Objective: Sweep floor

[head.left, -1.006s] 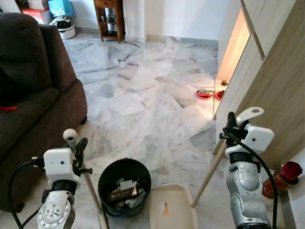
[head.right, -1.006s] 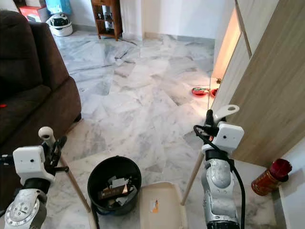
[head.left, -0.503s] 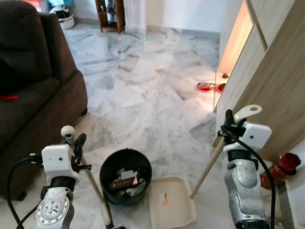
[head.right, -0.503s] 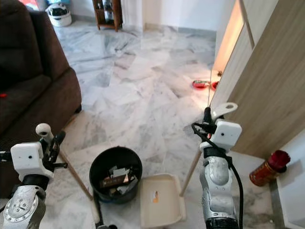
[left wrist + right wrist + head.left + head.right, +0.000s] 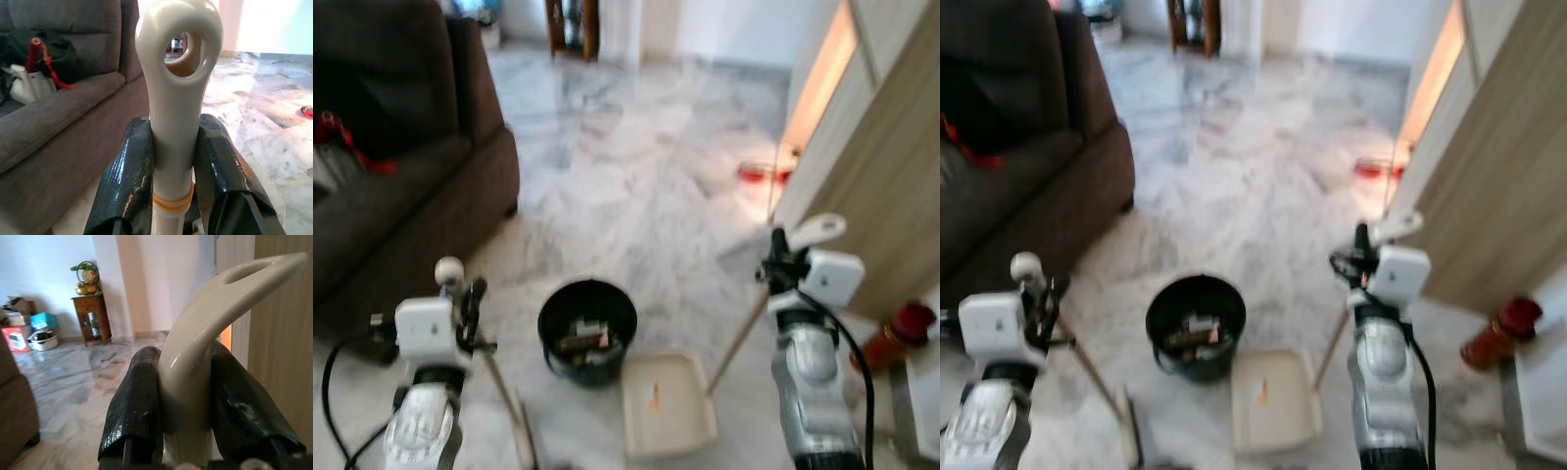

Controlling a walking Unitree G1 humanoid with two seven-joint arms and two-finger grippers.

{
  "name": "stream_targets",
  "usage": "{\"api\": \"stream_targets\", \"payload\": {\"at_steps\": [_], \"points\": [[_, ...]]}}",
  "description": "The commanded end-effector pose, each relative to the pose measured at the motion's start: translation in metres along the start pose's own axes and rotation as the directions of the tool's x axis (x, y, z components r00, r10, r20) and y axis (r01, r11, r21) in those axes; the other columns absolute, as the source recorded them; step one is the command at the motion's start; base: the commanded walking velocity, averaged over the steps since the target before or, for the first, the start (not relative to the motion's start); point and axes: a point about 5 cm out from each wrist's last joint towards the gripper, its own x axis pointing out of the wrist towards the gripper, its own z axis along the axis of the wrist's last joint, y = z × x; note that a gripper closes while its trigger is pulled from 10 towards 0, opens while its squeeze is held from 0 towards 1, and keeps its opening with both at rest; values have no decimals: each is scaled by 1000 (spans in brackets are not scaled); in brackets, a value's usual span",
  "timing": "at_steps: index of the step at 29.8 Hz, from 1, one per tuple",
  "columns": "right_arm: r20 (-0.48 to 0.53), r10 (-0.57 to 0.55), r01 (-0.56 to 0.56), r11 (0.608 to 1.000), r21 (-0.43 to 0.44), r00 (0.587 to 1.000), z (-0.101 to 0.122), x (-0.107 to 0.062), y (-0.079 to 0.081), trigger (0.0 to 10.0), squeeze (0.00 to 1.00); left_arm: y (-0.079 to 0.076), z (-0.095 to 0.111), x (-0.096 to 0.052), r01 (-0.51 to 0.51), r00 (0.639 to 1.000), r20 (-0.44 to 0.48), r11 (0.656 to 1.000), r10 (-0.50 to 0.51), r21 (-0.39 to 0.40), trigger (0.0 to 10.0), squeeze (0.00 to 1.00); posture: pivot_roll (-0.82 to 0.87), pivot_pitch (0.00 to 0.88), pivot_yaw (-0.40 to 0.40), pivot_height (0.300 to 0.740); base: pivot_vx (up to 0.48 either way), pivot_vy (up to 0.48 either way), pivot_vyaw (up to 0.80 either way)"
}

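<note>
Spillage looms: with left gripper [image 5: 173, 171] clenching the broom handle [image 5: 178, 98] and right gripper [image 5: 183, 396] clenching the dustpan handle [image 5: 215, 318], a swing could topple the black bin [image 5: 587, 318].

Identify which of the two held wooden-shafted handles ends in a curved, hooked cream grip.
The dustpan handle in the right gripper; the broom handle in the left gripper ends straight, with an eyelet.
</note>
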Motion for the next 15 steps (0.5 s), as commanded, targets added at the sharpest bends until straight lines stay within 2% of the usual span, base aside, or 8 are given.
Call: {"api": "stream_targets", "payload": {"at_steps": [1,6,11,13,15], "points": [[36,-3,3,1000,12,999,7,2,-1,10000,0,-1,4,0,2,1000,23,1000,-2,7,10000,0,21,85,23,740,-300,0,0],[41,-5,5,1000,5,999,7,3,-3,10000,0,-3,3,0,8,1000,24,1000,-8,-1,10000,0,19,65,29,740,-305,0,0],[34,-22,21,1000,10,999,7,2,-2,10000,0,-2,2,1,24,1000,14,1000,-24,10,10000,0,11,51,40,740,0,0,0],[25,-30,29,999,39,999,5,2,-2,10000,0,-1,2,3,22,1000,15,1000,-22,10,10000,0,10,45,43,740,0,0,-241],[27,-20,20,1000,18,999,5,1,-3,10000,0,-1,3,4,22,1000,20,1000,-22,8,10000,0,10,45,43,740,0,0,0]]}}
